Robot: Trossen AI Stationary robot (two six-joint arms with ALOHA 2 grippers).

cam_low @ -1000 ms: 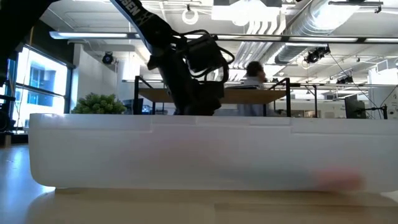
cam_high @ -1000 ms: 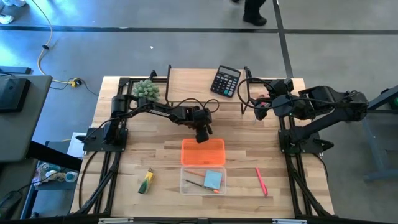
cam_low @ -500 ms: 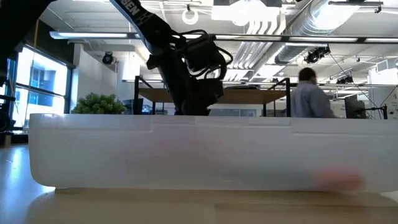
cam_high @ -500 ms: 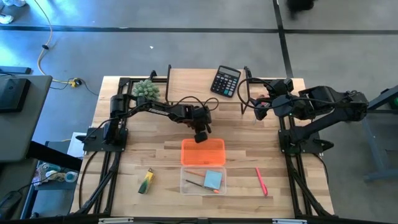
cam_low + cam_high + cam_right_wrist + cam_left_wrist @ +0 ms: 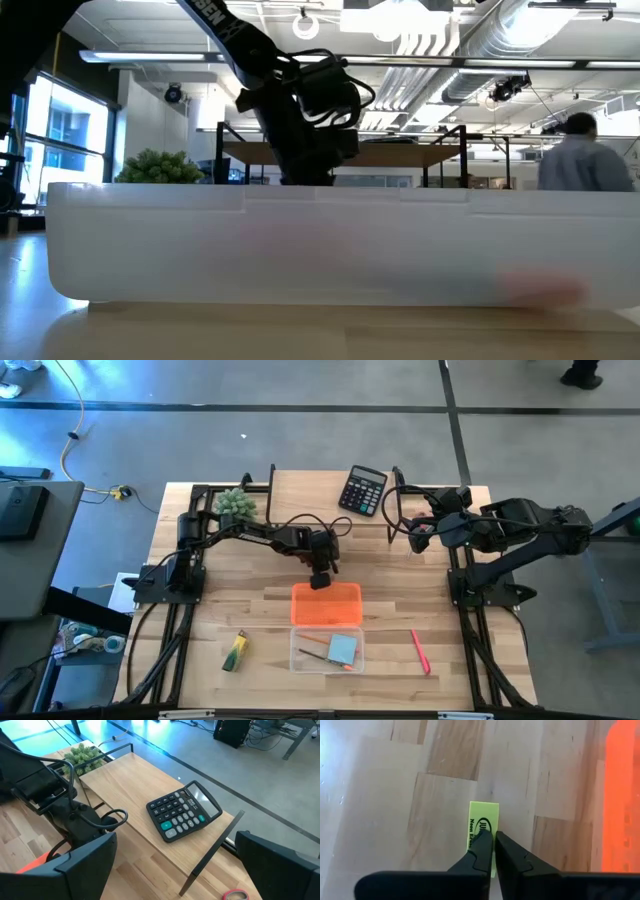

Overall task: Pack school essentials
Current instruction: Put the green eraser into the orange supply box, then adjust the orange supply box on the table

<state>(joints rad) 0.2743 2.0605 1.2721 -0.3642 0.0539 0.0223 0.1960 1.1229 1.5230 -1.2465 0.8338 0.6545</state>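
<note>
A small yellow-green eraser (image 5: 482, 827) lies flat on the wood just beyond the far side of the orange lid (image 5: 325, 603). My left gripper (image 5: 320, 576) (image 5: 493, 845) stands over it, fingers shut and pointing down. In the high view the gripper hides the eraser. A clear box (image 5: 327, 650) (image 5: 340, 240) nearer the front edge holds a pencil and a light-blue note pad (image 5: 343, 648). The pink pen (image 5: 419, 651) lies to its right and the green-yellow marker (image 5: 235, 651) to its left. My right gripper (image 5: 420, 532) waits open at the far right. My left gripper comes from above with its shut fingertips (image 5: 485, 851) over the eraser's nearer end (image 5: 476, 854). The fingers themselves hide the place where they meet it, so I cannot tell whether they touch it. The eraser lies flat on the table.
The black calculator (image 5: 362, 490) (image 5: 184, 810) sits at the far edge and the spiky green plant (image 5: 234, 503) at the far left. A red scissors ring (image 5: 235, 895) shows by the right arm. Bare wood lies left of the orange lid.
My left gripper has edged slightly toward the table's left, and has shut. A person has walked across the room behind the table.
</note>
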